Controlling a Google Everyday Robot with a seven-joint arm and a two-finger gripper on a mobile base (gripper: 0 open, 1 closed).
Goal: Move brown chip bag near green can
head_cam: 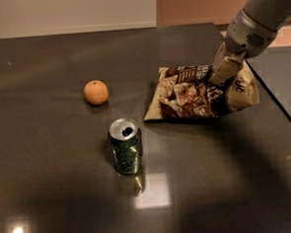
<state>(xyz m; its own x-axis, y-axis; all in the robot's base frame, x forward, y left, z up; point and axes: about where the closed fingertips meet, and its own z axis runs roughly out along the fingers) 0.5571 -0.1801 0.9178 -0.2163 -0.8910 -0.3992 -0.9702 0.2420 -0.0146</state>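
The brown chip bag lies on the dark table to the right of centre, its right end raised a little. My gripper comes down from the upper right and is shut on the bag's upper right part; its cream fingers press into the bag. The green can stands upright at front centre, silver top open, to the left of and nearer than the bag, with a gap between them.
A round orange fruit sits left of the bag and behind the can. The dark table has its right edge running diagonally just past the bag. A lower surface lies beyond that edge.
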